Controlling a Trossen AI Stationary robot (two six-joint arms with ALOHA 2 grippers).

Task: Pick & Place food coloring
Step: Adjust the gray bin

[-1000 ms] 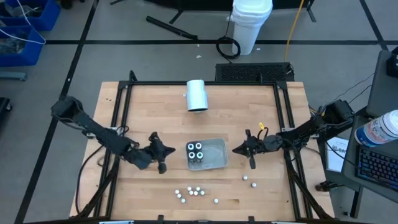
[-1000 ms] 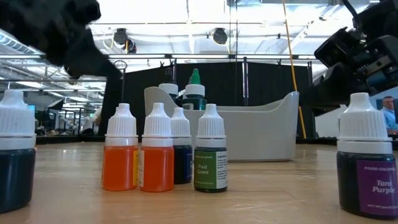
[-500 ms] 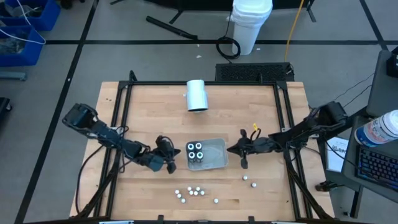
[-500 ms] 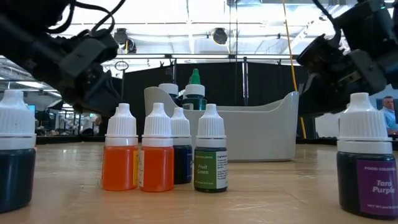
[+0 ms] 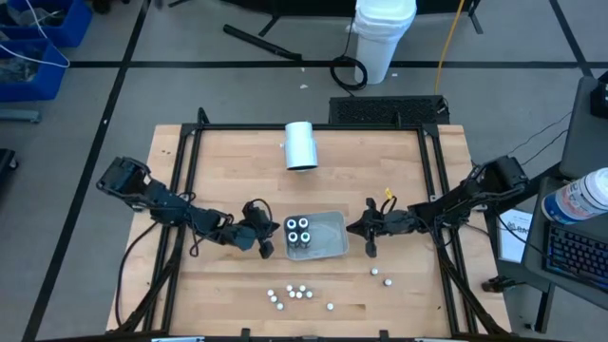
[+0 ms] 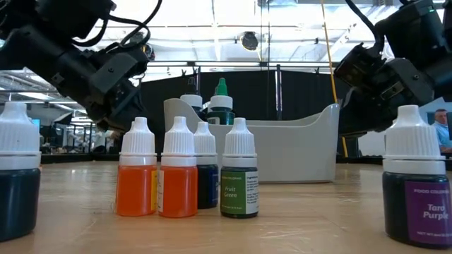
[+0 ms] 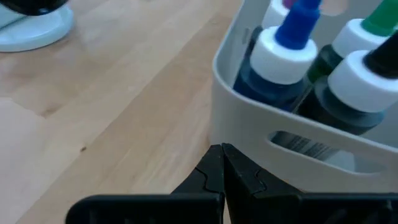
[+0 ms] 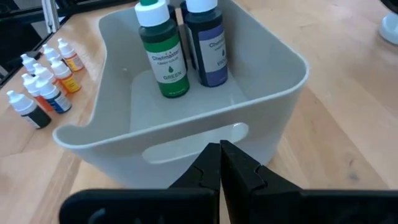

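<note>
We read "Fruit Green" on one food coloring bottle and "Taro Purple" on another bottle. Both our left claw and right claw were pressed together, empty, beside the grey tray.

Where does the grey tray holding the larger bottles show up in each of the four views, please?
High view: grey tray at table centre, between both arms.
Low view: behind the small bottles, centre.
Left wrist view: upper right, wall.
Right wrist view: fills the centre.
Shared landmark: the green-capped bottle standing inside it.

Tray cut off at frame edge, bottle cropped, overhead bottle labels too small
</note>
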